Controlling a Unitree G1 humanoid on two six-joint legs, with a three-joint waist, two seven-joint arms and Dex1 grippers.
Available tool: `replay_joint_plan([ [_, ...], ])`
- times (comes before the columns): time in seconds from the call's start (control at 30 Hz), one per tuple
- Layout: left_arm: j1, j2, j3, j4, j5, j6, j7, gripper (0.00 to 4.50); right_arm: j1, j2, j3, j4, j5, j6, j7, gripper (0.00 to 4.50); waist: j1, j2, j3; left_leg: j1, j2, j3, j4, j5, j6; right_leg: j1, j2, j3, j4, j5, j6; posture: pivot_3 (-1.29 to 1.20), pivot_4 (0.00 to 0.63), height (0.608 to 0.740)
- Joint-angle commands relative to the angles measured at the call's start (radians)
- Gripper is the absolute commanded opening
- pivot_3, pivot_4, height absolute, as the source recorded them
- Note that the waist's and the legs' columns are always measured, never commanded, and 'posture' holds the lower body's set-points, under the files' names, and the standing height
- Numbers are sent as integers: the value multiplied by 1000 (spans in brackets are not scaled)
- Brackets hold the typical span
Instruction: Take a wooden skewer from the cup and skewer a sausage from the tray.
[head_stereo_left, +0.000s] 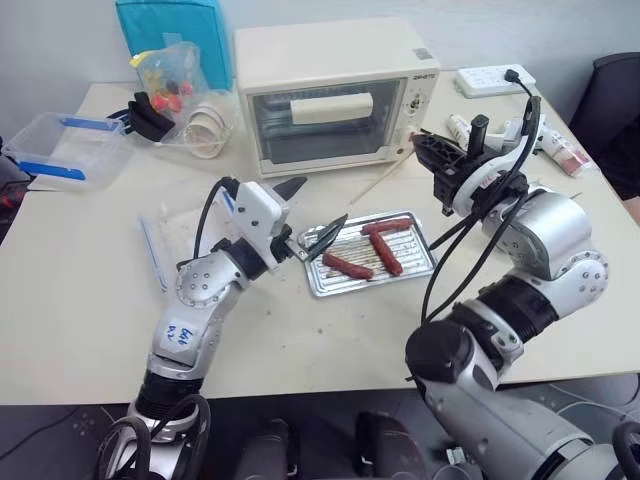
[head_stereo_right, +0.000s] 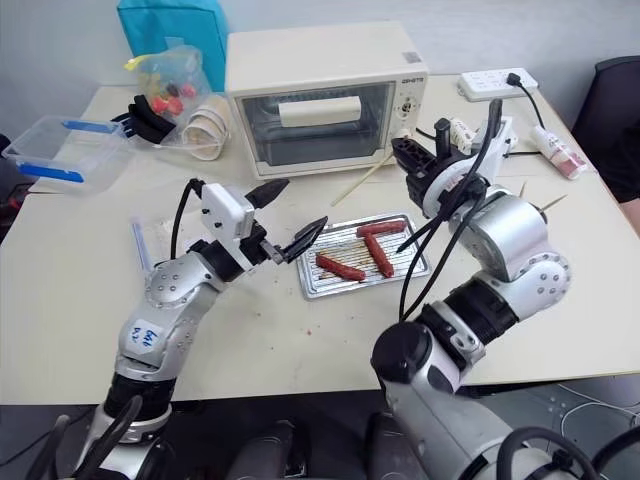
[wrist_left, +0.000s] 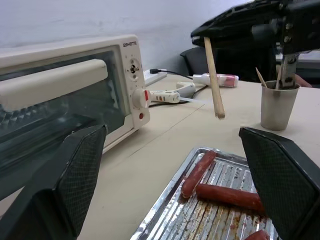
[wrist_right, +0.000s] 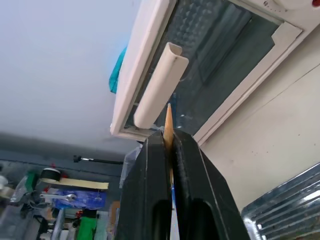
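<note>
The shiny metal tray (head_stereo_left: 412, 252) lies mid-table and holds three reddish-brown sausages (head_stereo_left: 347, 265). My left gripper (head_stereo_left: 318, 205) hovers open at the tray's left end, its fingertips wide apart with nothing between them. My right gripper (head_stereo_left: 432, 150) is above the tray's far right corner, shut on a wooden skewer (head_stereo_left: 380, 180) that slants down toward the oven's front. In the left wrist view the skewer (wrist_left: 214, 75) hangs above the tray (wrist_left: 165, 220), and the grey cup (wrist_left: 276, 107) with more skewers stands behind. The right wrist view shows the fingers (wrist_right: 150, 190) clamped on the stick.
A cream toaster oven (head_stereo_left: 335, 95) stands behind the tray. Far left is a clear plastic box with blue clips (head_stereo_left: 65, 150), with white bowls (head_stereo_left: 205, 130) and a bag of coloured items beside it. A power strip (head_stereo_left: 495, 80) and a bottle (head_stereo_left: 560, 150) lie at the back right.
</note>
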Motion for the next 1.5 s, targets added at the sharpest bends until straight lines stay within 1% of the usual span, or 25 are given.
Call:
replay_joint_plan([
  [0.03, -17, -27, -10, 2, 15, -41, 2, 4500, 104, 17, 197, -51, 229, -193, -97, 28, -1, 0, 0, 0, 0, 0, 0, 0, 0, 0, 0, 0, 0, 0, 0, 0, 150, 740],
  [0.13, -33, -42, -16, 13, 10, -40, -12, 4500, 160, -37, 311, -80, 269, -297, -88, 28, 0, 0, 0, 0, 1, 0, 0, 0, 0, 0, 0, 0, 0, 0, 0, 0, 150, 740],
  [0.27, -43, -46, -23, 14, -1, -39, -40, 4500, 200, -83, 401, -102, 269, -381, -44, 28, 3, 0, 0, -1, 1, 0, 1, 0, 1, 0, -1, 0, 0, 0, 0, 0, 150, 740],
  [0.53, -36, -18, -6, -52, -34, 14, -89, 4500, 245, -168, 489, -94, 269, -459, 22, 28, 3, 0, 0, -1, 1, -1, 1, 0, 1, 0, -1, 0, -1, 0, 0, 0, 150, 740],
  [0.67, -36, -29, -4, -70, -54, 41, -87, 4500, 257, -192, 510, -91, 269, -480, 39, 28, 3, 0, 0, -1, 1, -1, 1, 0, 1, 0, -1, 0, -1, 0, 0, 0, 150, 740],
  [0.77, -36, -38, 0, -73, -62, 45, -80, 3957, 266, -205, 523, -89, 269, -491, 51, 0, 5, 0, 0, -1, 1, -1, 1, 0, 1, 0, -1, 0, -1, 0, 0, 0, 150, 740],
  [0.83, -38, -42, 6, -73, -68, 53, -76, 3402, 271, -214, 530, -86, 269, -494, 56, 0, 5, 0, 0, -2, 1, -1, 1, 0, 2, 0, -2, 0, -1, 0, 0, 0, 150, 740],
  [1.03, -39, -50, 8, -83, -73, 65, -72, 1531, 273, -235, 539, -76, 269, -499, 73, 0, 4, 0, 0, -2, 1, -1, 1, 0, 2, 0, -1, 0, -1, 0, 0, 0, 150, 740],
  [1.07, -40, -51, 9, -84, -74, 67, -71, 1307, 273, -237, 540, -76, 269, -499, 75, 0, 4, 0, 0, -2, 1, -1, 1, 0, 2, 0, -1, 0, -1, 0, 0, 0, 150, 740],
  [1.2, -39, -56, 13, -88, -73, 70, -67, 32, 275, -245, 544, -78, 269, -501, 81, 0, 4, 0, 0, -2, 1, -1, 1, 0, 2, 0, -1, 0, -1, 0, 0, 0, 150, 740],
  [1.33, -42, -60, 21, -88, -80, 72, -66, 9, 278, -259, 551, -77, 269, -497, 91, 0, 5, 0, 0, -2, 1, -1, 1, 0, 2, 0, -1, 0, -2, 0, 0, 0, 150, 740],
  [1.47, -42, -44, 32, -91, -75, 92, -64, 9, 285, -291, 566, -75, 269, -485, 113, 0, 5, 0, 0, -2, 1, -1, 1, 0, 2, 0, -1, 0, -2, 0, 0, 0, 150, 740],
  [1.5, -40, -37, 37, -93, -75, 97, -64, 0, 287, -297, 571, -76, 269, -483, 116, 532, 5, 0, 0, -2, 1, -1, 1, 0, 2, 0, -1, 0, -2, 0, 0, 0, 150, 740],
])
